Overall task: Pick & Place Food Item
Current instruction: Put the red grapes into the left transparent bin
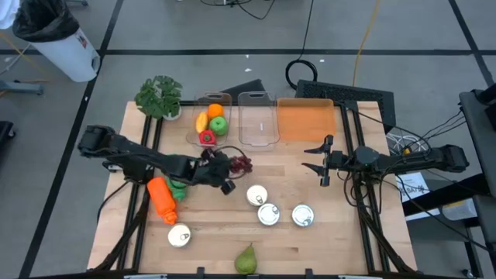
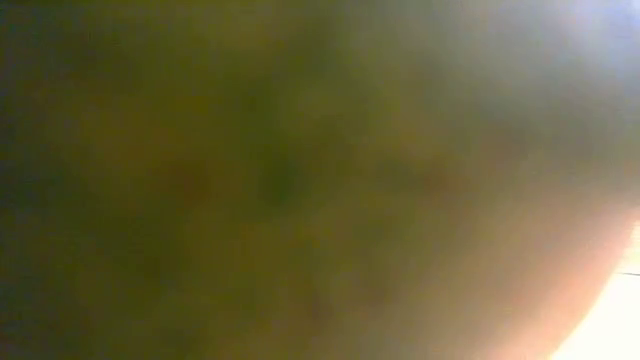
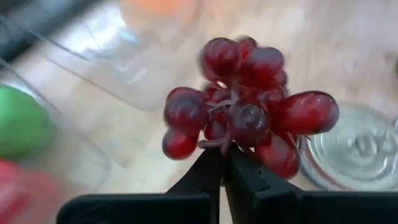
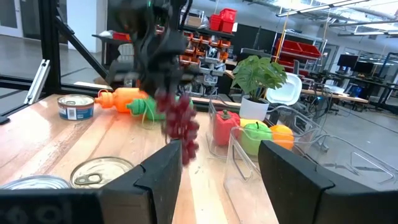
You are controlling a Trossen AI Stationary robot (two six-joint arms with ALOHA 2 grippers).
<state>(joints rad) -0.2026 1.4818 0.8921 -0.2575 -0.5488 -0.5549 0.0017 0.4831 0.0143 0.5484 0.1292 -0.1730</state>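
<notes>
A bunch of dark red grapes (image 3: 249, 112) is held up over the middle of the table, with my left gripper (image 3: 224, 152) shut on it. From above, the grapes (image 1: 242, 163) show just right of my left gripper (image 1: 230, 169), in front of the clear bins. In the right wrist view the grapes (image 4: 180, 127) hang clear above the wood. My right gripper (image 1: 316, 159) waits open at the table's right, nothing between its fingers (image 4: 158, 171). The low view is only blur. My left gripper pinches the thin stem (image 3: 214, 142) at the near side of the grape bunch between its two fingertips. The fingers come from the table's left, slanting downward. The bunch is lifted clear of the table and droops from the fingers.
At the back stand a clear bin (image 1: 211, 120) with fruit, an empty clear bin (image 1: 258, 120) and an orange tray (image 1: 304, 120). An orange bottle (image 1: 161, 198), several cans (image 1: 268, 214), a pear (image 1: 246, 260) and a potted plant (image 1: 160, 97) are also on the table.
</notes>
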